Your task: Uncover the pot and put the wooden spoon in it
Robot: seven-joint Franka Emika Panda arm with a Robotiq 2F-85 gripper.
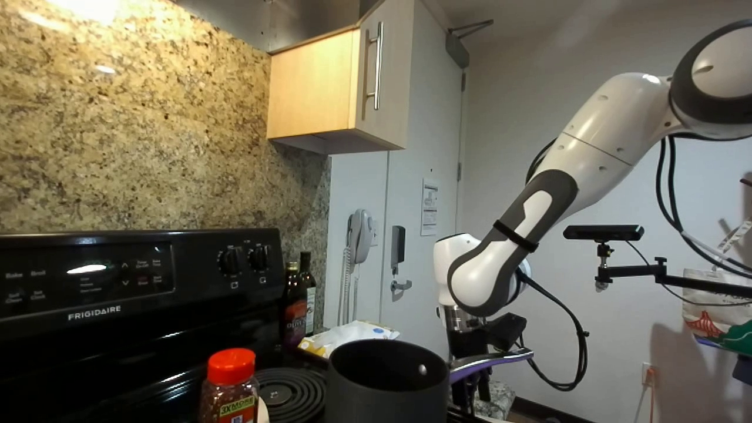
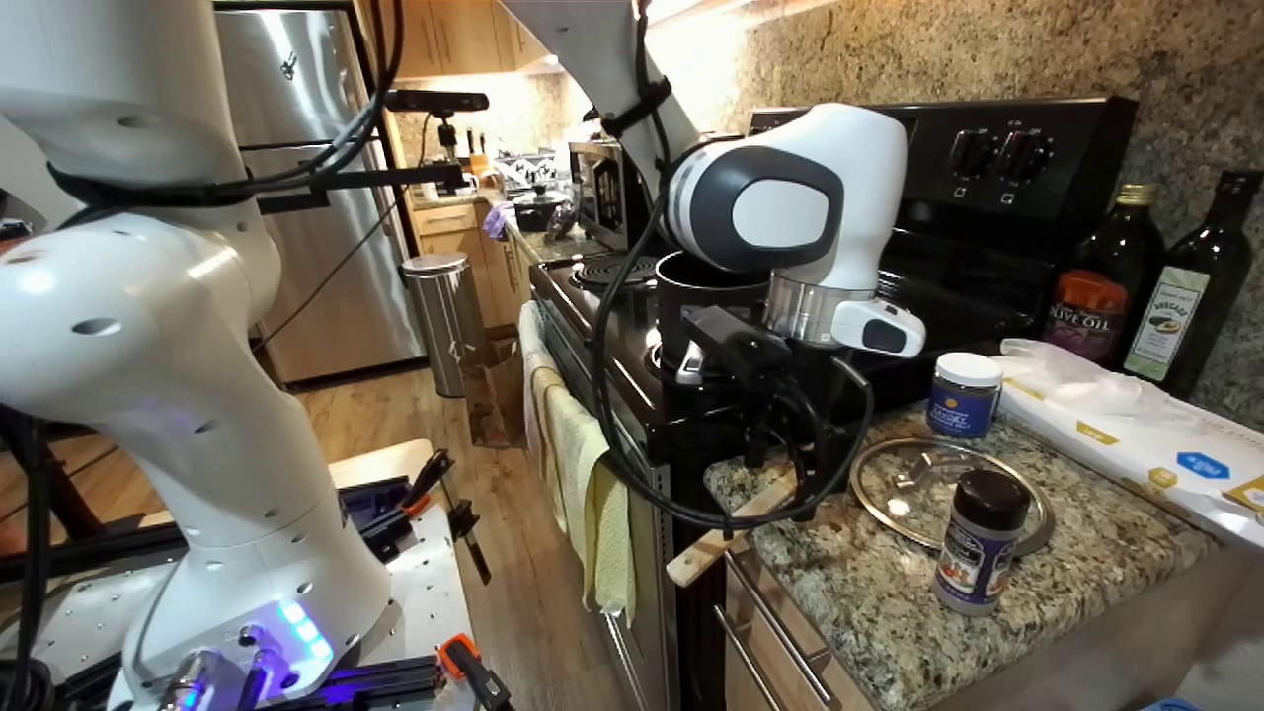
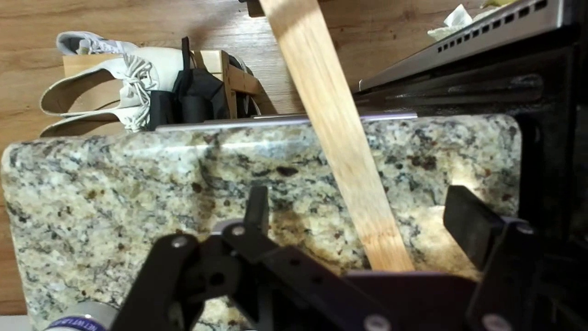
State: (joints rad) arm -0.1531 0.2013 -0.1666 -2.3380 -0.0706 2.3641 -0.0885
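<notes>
End effector [image 3: 360,211] is hovering over counter [image 3: 138,207], jaws standing far apart, gripping nothing. Wooden spoon [image 3: 341,133] is lying between them, jutting past counter edge. Pot [image 1: 382,404] is sitting uncovered on stove [image 1: 176,311]; glass lid [image 2: 908,502] is lying on counter.

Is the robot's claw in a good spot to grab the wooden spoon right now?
Probably yes: in the wrist view the claw stands open, and the wooden spoon shows between its fingers, with nothing seen blocking either side. Whether it's low enough is hard to tell.
</notes>
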